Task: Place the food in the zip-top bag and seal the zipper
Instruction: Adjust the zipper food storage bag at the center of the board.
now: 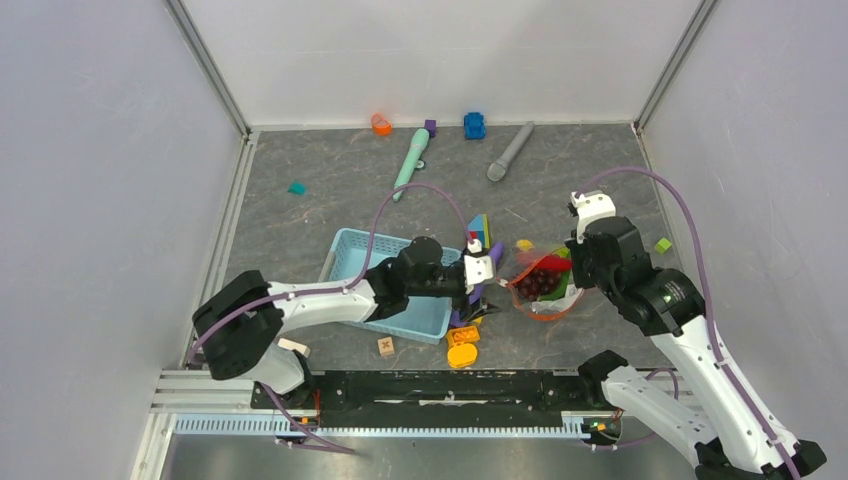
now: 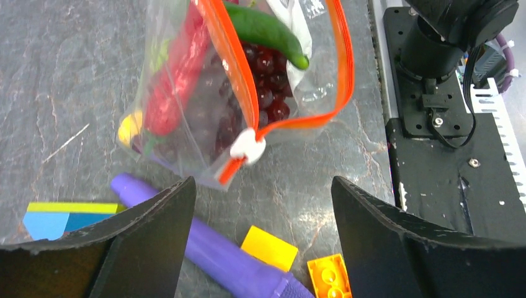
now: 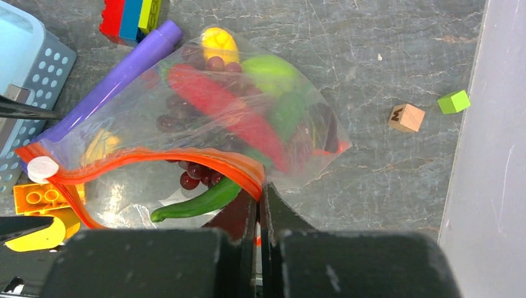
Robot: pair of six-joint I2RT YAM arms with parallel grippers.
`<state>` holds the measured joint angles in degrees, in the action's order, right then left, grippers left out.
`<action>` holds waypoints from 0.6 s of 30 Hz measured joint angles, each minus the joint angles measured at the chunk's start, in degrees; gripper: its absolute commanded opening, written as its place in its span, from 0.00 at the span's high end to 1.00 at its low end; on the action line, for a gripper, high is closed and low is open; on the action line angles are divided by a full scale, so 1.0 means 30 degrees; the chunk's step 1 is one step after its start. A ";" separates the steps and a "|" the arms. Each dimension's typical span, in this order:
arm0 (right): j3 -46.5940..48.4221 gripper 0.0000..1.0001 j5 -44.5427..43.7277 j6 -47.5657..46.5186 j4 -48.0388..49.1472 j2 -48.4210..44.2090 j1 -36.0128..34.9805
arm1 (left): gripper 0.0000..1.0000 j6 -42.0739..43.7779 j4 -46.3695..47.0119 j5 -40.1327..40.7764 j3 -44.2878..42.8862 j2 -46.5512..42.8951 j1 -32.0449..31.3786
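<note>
The zip-top bag [image 1: 545,287] lies on the table between my grippers, mouth open. It holds the food: a red chilli [image 3: 229,112], a green apple [image 3: 270,71], a yellow piece [image 3: 218,42], grapes [image 2: 263,81] and a green vegetable [image 2: 267,31] at the mouth. The orange-red zipper [image 2: 239,68] is parted, and its white slider [image 2: 247,148] sits at one end. My left gripper [image 2: 260,186] is open and empty, with the slider just beyond its fingertips. My right gripper [image 3: 260,186] is shut on the zipper edge at the far end from the slider.
A purple cylinder [image 2: 211,248], a yellow block [image 2: 268,247] and an orange brick [image 2: 329,279] lie under my left gripper. The light-blue basket [image 1: 350,255] stands to the left. A wooden cube [image 3: 407,118] and a green cube [image 3: 454,101] lie to the right. The arm's base [image 2: 434,124] is close by.
</note>
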<state>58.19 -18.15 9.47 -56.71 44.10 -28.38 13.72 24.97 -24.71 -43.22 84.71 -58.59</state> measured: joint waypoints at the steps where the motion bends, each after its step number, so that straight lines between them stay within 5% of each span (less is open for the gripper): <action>1: -0.0015 1.00 0.0080 -0.0073 0.0022 -0.0051 0.0000 | 0.20 0.0029 0.0080 -0.0153 -0.0291 0.0299 0.0000; 18: -0.0197 1.00 0.0729 -0.0321 0.0036 -0.0648 0.0000 | 0.98 0.0736 0.0423 -0.1494 -0.1508 0.1741 0.0000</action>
<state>57.60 -15.97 8.51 -56.60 42.15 -28.38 15.92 26.24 -29.19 -47.75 89.93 -58.59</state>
